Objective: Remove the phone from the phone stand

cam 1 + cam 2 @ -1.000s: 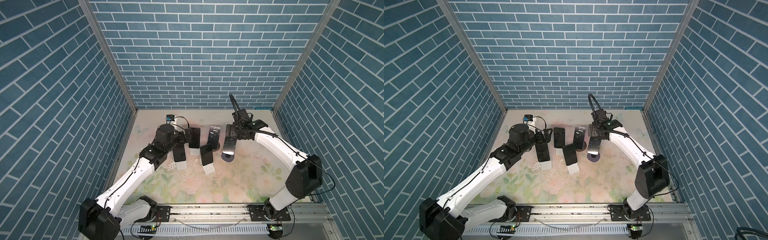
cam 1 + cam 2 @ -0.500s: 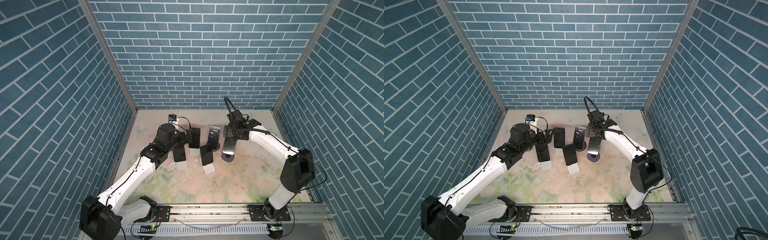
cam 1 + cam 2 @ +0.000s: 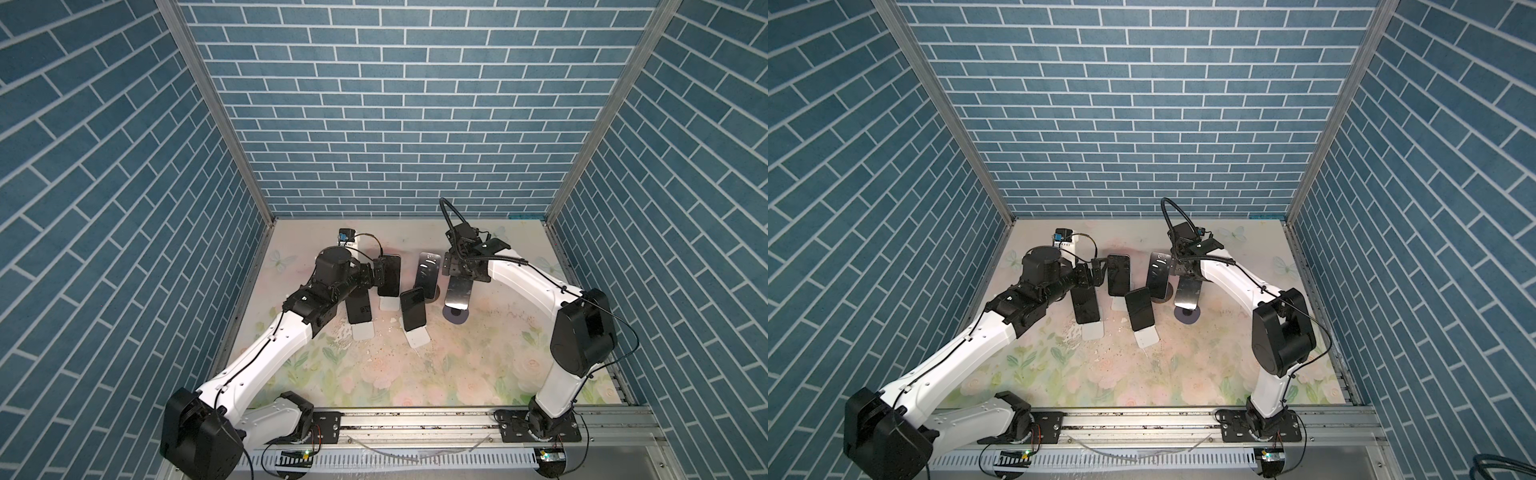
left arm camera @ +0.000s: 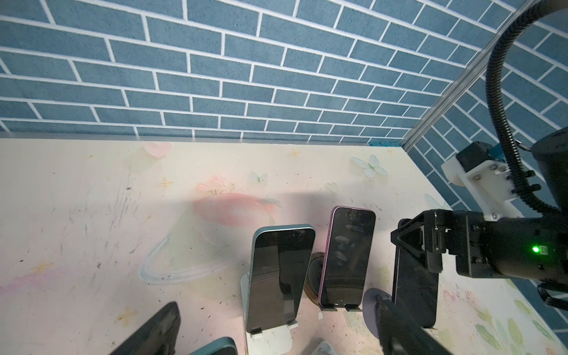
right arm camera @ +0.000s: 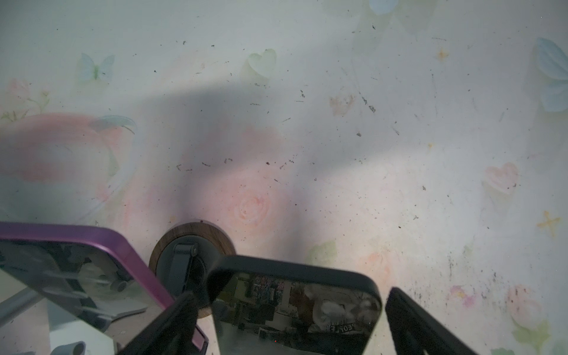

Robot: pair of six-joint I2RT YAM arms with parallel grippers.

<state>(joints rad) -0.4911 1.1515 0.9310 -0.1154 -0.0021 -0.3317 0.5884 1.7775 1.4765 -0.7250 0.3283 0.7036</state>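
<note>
A: Entry 1, both top views?
B: Stock: 5 phones, each propped on its own stand, mid-worktop (image 3: 478, 370). The right hand (image 3: 460, 278) sits at the top edge of the dark phone (image 3: 458, 295), which leans on the grey-base stand (image 3: 456, 318). The left hand (image 3: 376, 274) is just beside the teal phone (image 3: 391, 275), seated on the white stand (image 3: 388, 304). The purple phone (image 3: 426, 274) stands between those 2. The near-left phone (image 3: 359, 308) and near-middle phone (image 3: 413, 309) stand closer to the rail (image 3: 415, 419), apart from both hands.

A: Entry 2, left wrist view?
B: On the left hand (image 4: 276, 305), the fingers (image 4: 159, 329) are spread wide and grip nothing. The teal phone (image 4: 278, 276) is ahead between them, no contact visible, its foot in the white stand (image 4: 270, 338). The purple phone (image 4: 347, 256) is on the wood-base stand (image 4: 313, 273). The dark phone (image 4: 415, 295) is on the grey-base stand (image 4: 372, 307), with the right hand (image 4: 412, 244) at its upper end.

A: Entry 3, right wrist view?
B: On the right hand (image 5: 290, 295), the jaws are wide, with 1 of the fingers (image 5: 415, 322) at each top corner of the dark phone (image 5: 295, 310). A sliver of worktop (image 5: 368, 153) shows between 1 finger and the phone. Contact on the opposite side cannot be told. The purple phone (image 5: 76, 276) is just beside it, with the wood-base stand (image 5: 190, 229) behind.
</note>
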